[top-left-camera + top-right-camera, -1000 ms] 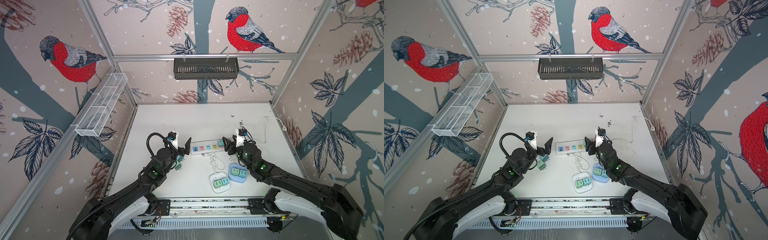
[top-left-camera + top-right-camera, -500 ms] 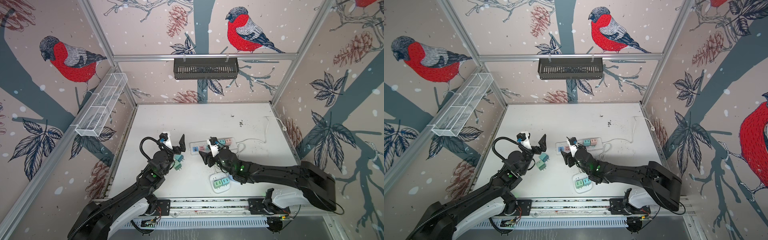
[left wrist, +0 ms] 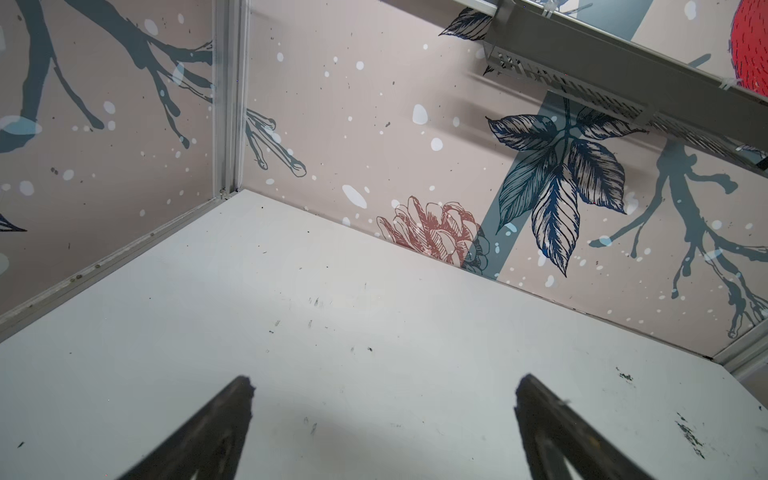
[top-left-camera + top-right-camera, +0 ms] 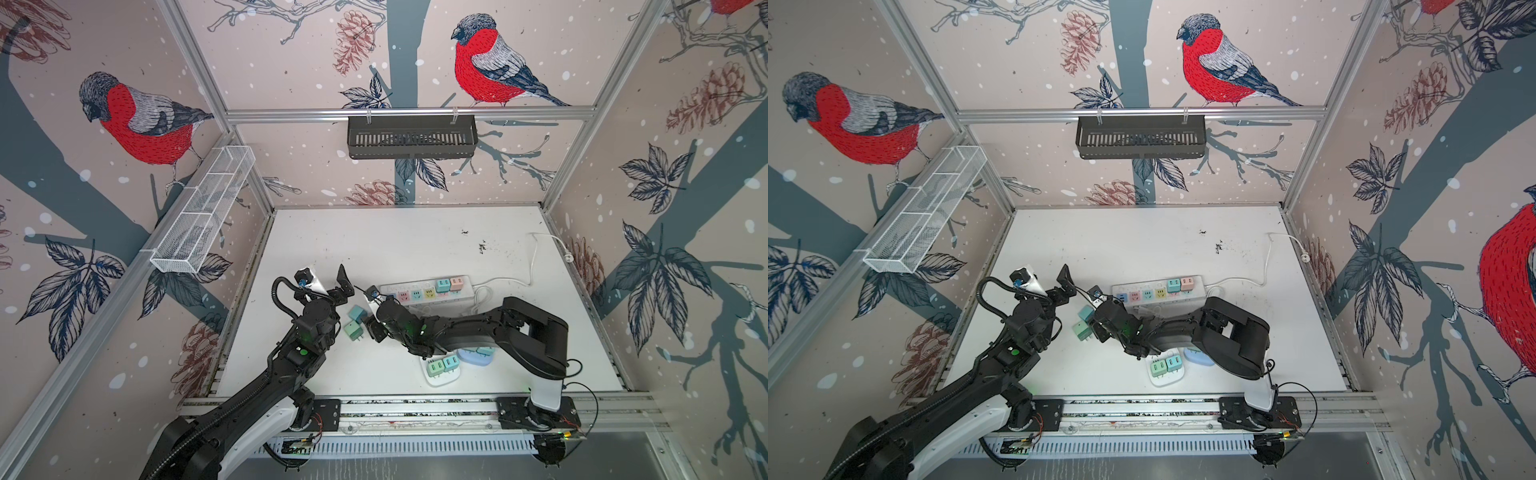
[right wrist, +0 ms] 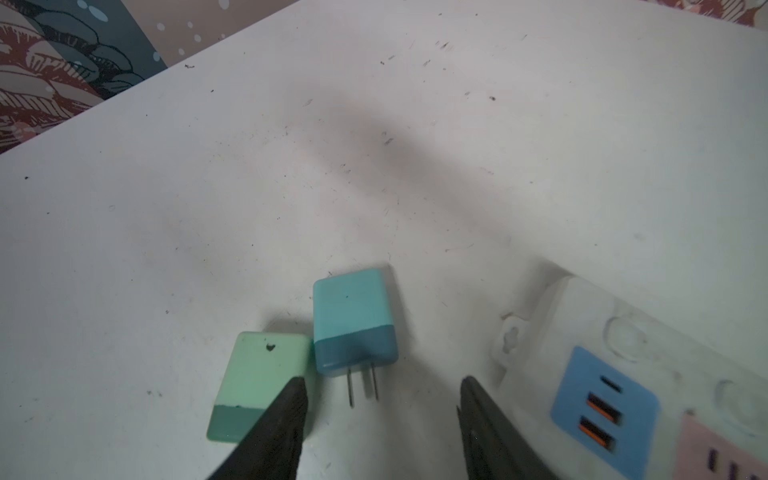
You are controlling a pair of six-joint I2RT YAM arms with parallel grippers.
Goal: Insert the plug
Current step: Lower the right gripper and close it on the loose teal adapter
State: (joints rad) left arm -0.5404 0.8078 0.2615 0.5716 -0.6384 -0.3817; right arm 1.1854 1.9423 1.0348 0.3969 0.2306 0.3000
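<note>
Right gripper [image 5: 382, 380] — newly beside blue plug [image 5: 352, 320]

No words, brands or numbers are readable here. Only a small dark heart-like mark sits on the green plug [image 5: 257, 374].

In the right wrist view, one finger [image 5: 282, 424] of the right claw [image 5: 382, 380] covered a corner of the green plug [image 5: 257, 374], and the power strip [image 5: 602, 407] ran off the picture's edge. The left claw [image 3: 384, 379] showed only its finger ends, the rest cut off. In both top views the right arm [image 4: 465, 326] hid part of the pale blue socket block [image 4: 473, 357].
</note>
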